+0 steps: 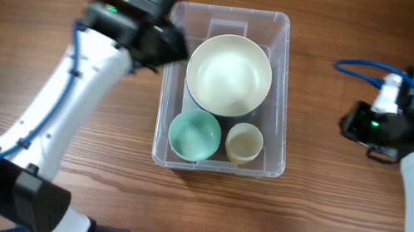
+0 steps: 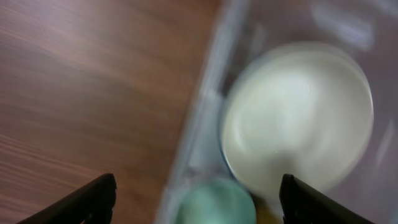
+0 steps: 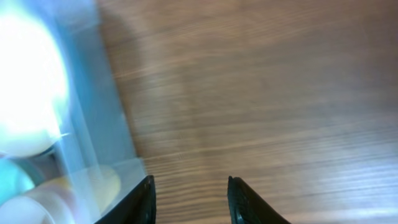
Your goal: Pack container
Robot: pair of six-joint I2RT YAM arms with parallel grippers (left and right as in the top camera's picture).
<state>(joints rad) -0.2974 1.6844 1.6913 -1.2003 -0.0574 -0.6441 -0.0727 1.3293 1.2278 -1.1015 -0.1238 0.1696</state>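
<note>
I see left claw (image 2: 198, 186) spread wide, empty; container (image 1: 284, 104) rim under it | right claw (image 3: 189, 183) part-open, empty; container off its left

No readable text anywhere.
Nothing legible shows on the container (image 1: 277, 26), the cream bowl (image 1: 229, 73) inside it, or the table (image 1: 18, 34); both wrist views are too blurred to read.

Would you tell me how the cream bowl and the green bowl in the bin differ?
The cream bowl is far wider than the green bowl. The cream bowl is off-white, the green bowl mint. The cream bowl fills the far end of the container; the green bowl sits in its near-left corner. Both are round, upright and inside it.
</note>
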